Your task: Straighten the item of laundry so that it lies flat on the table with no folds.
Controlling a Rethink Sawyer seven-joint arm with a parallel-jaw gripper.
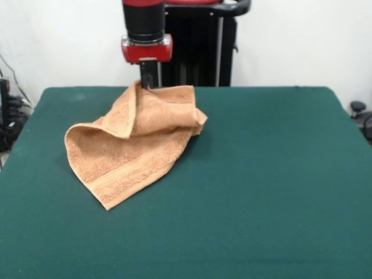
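The item of laundry [136, 142], a tan-orange terry towel, lies crumpled on the left half of the dark green table [273, 174]. A woven band runs near its lower front edge, and its front corner points toward the table's near side. The far part is folded over itself in a raised heap. One peak of the cloth rises to my gripper [146, 81], which hangs from the red and black arm at the far side and is shut on that raised fold. The fingertips are partly hidden by the cloth.
The black pedestal [197, 52] stands behind the table's far edge. Cables and dark equipment [9, 110] sit off the left edge, and a dark object [359, 110] lies off the right edge. Bare green felt spreads right of and in front of the towel.
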